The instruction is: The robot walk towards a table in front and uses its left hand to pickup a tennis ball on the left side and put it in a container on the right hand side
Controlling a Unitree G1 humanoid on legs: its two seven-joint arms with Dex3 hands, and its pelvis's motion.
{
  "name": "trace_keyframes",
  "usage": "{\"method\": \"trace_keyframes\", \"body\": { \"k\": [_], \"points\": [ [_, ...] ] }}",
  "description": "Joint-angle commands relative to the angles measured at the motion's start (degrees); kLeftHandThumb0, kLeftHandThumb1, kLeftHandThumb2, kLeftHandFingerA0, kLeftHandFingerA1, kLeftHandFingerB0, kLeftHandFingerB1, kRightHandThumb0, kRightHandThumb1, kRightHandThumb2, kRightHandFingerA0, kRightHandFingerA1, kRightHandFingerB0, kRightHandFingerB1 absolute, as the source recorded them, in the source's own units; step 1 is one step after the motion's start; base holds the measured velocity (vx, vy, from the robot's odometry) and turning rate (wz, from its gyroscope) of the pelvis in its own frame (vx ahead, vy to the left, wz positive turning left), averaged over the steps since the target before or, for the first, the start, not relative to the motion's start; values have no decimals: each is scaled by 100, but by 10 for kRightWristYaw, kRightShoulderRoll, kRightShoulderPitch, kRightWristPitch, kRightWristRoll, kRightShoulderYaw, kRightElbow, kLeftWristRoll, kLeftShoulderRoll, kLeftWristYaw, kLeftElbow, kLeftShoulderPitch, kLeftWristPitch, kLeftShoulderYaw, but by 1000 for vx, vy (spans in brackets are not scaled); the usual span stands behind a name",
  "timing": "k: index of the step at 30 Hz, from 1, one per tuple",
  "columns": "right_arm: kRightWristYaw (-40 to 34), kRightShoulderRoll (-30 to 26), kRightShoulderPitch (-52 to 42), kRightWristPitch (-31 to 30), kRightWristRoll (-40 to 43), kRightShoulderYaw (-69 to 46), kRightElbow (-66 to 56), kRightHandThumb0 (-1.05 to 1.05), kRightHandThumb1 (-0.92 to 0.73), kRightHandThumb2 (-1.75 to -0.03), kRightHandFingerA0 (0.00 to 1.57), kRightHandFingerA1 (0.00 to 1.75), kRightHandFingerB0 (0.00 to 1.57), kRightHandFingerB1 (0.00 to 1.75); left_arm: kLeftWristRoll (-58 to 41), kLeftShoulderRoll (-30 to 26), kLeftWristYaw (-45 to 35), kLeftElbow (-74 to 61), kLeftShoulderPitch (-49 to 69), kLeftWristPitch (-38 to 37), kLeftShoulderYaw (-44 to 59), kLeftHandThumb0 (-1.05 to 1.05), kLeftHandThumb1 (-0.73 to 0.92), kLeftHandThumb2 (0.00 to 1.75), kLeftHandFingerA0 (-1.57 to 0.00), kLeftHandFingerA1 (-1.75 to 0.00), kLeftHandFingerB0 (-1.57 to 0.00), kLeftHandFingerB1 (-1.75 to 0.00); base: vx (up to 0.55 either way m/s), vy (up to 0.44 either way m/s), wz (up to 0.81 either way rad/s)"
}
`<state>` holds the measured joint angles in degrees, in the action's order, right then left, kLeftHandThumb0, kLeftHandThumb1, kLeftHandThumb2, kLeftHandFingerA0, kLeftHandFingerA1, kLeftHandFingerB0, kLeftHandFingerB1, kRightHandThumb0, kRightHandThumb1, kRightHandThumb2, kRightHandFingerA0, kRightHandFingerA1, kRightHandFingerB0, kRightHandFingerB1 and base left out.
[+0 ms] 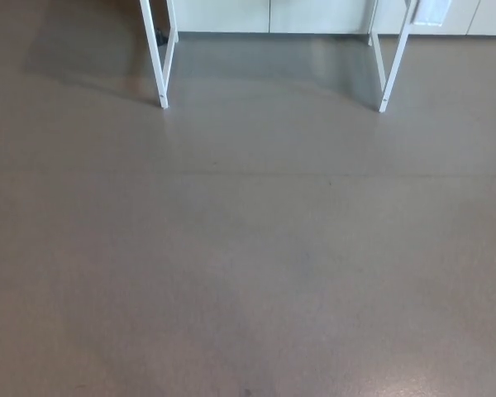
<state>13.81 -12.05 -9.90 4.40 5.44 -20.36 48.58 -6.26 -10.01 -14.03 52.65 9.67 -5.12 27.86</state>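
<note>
- Nearest us, along the bottom edge of the frame, we see only the floor (248, 331), a smooth grey-brown surface. A paler sheen (455, 382) lies on it in the lower right corner.
- Neither the left hand nor the right hand shows in the frame, so we cannot tell whether the fingers are spread, pressed together or pinching anything.
- Across the middle of the frame a thin, faint seam (256, 174) runs through the floor from left to right, almost level.
- Further off, in the upper left, the left desk leg (155, 58) stands on the floor. It is made of two white bars that slant towards each other and meet at one foot.
- In the upper right, well apart from it, the right desk leg (394, 62) has the same build, and its foot is about level with the other.
- Between the two legs the floor is darkened by a shadow (273, 62) that also spreads out to the upper left.
- Just behind the left desk leg we see a small dark object (159, 36), too small to tell what it is.
- Farthest away, pale panels (314, 12) run along the top edge, and a white sheet-like thing (434, 10) is cut off at the upper right.
- The desk's top is above the frame, so we cannot tell where the tennis ball or the container is.
</note>
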Motion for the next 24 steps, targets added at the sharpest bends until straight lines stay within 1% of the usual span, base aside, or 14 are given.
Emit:
{"method": "trace_keyframes", "body": {
  "k": [1, 2, 3, 4, 5, 6, 9, 10, 13, 14, 19, 21, 23, 24],
  "points": [
    [46, -17, 9, 30, 45, -22, 20, -49, -46, -71, 35, 50, 25, 42, -61, 1, -46, 14, -2, -46, 23, -14, 57, 58, -38, -64, -24, -38, 0, 0, 0],
    [46, -17, 9, 33, 42, -21, 22, -43, -55, -56, 41, 45, 29, 33, -62, 0, -46, 21, -6, -46, 25, -9, 39, 88, -34, -64, -15, -52, 0, 0, 0],
    [46, -17, 10, 36, 42, -20, 24, -43, -55, -56, 41, 45, 29, 33, -64, -1, -46, 25, -8, -47, 26, -9, 39, 88, -34, -64, -15, -52, 0, 0, 0],
    [52, -16, 5, 39, 44, -20, 19, -44, -55, -56, 40, 45, 29, 34, -62, -2, -44, 31, -9, -55, 25, -10, 57, 56, -38, -64, -28, -38, 0, 0, 0],
    [46, -13, -2, 33, 44, -19, 6, -43, -55, -57, 42, 45, 30, 34, -61, -1, -45, 30, -5, -58, 23, -8, 41, 89, -35, -65, -17, -53, 0, 0, 0],
    [44, -12, -4, 30, 44, -18, 0, -43, -55, -57, 42, 45, 30, 34, -61, -1, -46, 30, -3, -59, 21, -8, 41, 89, -35, -65, -17, -53, 0, 0, 0],
    [51, -19, 2, 44, 43, -18, 22, -50, -48, -72, 35, 50, 26, 42, -63, -3, -48, 36, -4, -61, 18, -10, 41, 89, -34, -65, -15, -52, 0, 0, 0],
    [50, -19, 1, 45, 43, -17, 25, -46, -53, -55, 43, 46, 29, 34, -63, -4, -49, 40, -3, -64, 18, -10, 40, 88, -34, -65, -16, -52, 0, 0, 0],
    [52, -20, 1, 50, 43, -15, 31, -45, -54, -55, 42, 46, 28, 34, -63, -8, -52, 52, -4, -72, 16, -10, 40, 88, -34, -65, -16, -52, 37, -4, -2],
    [52, -20, 2, 54, 43, -15, 36, -51, -47, -71, 35, 50, 25, 43, -65, -8, -49, 50, -2, -69, 15, -15, 57, 58, -36, -61, -27, -38, 16, -26, 10],
    [59, -24, 0, 58, 48, -13, 43, -47, -54, -56, 36, 43, 27, 34, -70, -6, -52, 48, 5, -76, 11, -13, 58, 58, -41, -67, -26, -37, -120, 14, 0],
    [60, -20, -12, 52, 51, -11, 22, -51, -48, -72, 33, 50, 24, 43, -71, -4, -50, 43, 11, -80, 10, -10, 57, 56, -43, -69, -27, -37, 35, 152, -2],
    [61, -21, -9, 58, 51, -10, 33, -45, -56, -56, 40, 45, 28, 34, -74, -8, -58, 49, 11, -83, 10, -10, 58, 56, -39, -63, -26, -36, 36, 230, -14],
    [63, -24, -4, 65, 50, -10, 47, -47, -54, -55, 37, 43, 28, 34, -76, -9, -61, 50, 11, -79, 9, -8, 40, 88, -36, -66, -15, -51, 135, 312, -25]
  ]
}}
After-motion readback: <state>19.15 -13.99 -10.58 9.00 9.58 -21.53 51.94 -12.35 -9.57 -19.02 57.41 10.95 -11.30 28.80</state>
